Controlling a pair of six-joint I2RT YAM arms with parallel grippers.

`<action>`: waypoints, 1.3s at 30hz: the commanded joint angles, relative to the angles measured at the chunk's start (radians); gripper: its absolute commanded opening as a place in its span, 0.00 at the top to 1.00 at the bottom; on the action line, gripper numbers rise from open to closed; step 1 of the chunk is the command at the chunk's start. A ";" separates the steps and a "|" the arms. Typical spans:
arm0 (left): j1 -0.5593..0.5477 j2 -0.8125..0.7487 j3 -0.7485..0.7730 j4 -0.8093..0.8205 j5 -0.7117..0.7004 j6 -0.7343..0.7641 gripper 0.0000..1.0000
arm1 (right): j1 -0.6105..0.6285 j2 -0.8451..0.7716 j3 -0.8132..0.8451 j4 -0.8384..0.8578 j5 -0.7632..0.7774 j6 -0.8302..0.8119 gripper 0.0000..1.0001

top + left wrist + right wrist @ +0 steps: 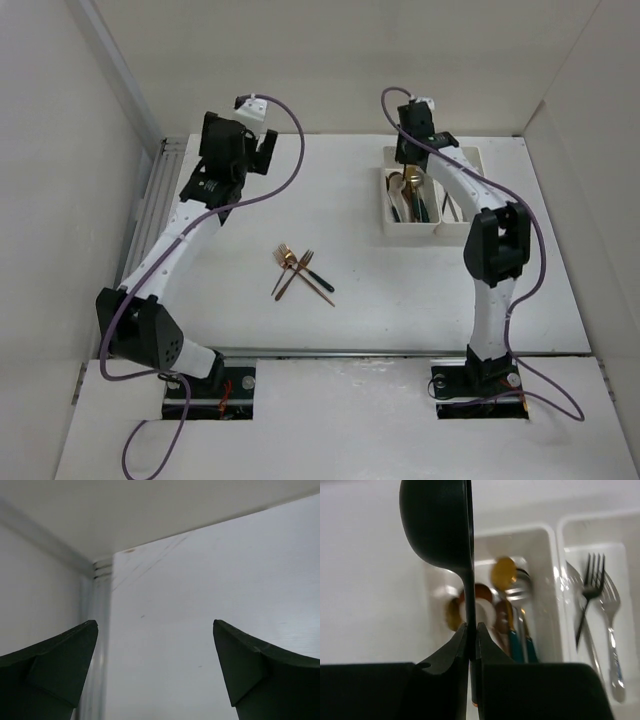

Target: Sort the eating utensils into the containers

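Observation:
My right gripper [471, 626] is shut on a black spoon [440, 525] and holds it above the left white bin [542, 530], bowl pointing away. In the top view the right gripper [412, 152] hovers over the joined bins [385, 232]. The left bin holds several spoons [504, 575] in gold, copper, cream and silver, some teal-handled. The right bin [620, 550] holds forks [592, 587], black and silver. Four copper and gold utensils, one green-handled, lie crossed on the table's middle. My left gripper [262, 148] is open and empty near the back left, over bare table [165, 630].
White walls enclose the table on three sides. A ribbed metal rail [150, 200] runs along the left edge and shows in the left wrist view [97, 570]. Purple cables [290, 150] loop from both wrists.

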 commanded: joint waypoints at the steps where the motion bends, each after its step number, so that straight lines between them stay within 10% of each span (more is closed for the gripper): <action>1: 0.014 -0.004 -0.042 0.095 -0.449 0.096 0.00 | 0.015 0.046 -0.025 -0.217 0.139 -0.069 1.00; 6: 0.044 0.024 0.080 -0.156 -0.428 -0.197 0.00 | 0.002 0.059 -0.080 -0.177 0.148 -0.055 0.97; 13: 0.064 0.024 0.093 -0.273 -0.365 -0.314 0.00 | 0.002 0.048 -0.044 -0.224 0.148 -0.083 0.34; 21: 0.165 0.025 0.137 -0.402 -0.310 -0.515 0.00 | 0.325 -0.229 -0.241 -0.085 0.083 -0.179 0.16; 23: 0.190 0.025 0.137 -0.413 -0.286 -0.553 0.00 | 0.408 -0.230 -0.275 -0.067 -0.023 -0.230 0.16; 27: 0.212 0.005 0.077 -0.394 -0.287 -0.534 0.00 | 0.565 -0.147 -0.309 -0.125 -0.128 -0.256 0.64; 39: 0.230 -0.024 0.047 -0.376 -0.286 -0.543 0.00 | 0.634 -0.043 -0.429 -0.027 -0.251 -0.190 0.62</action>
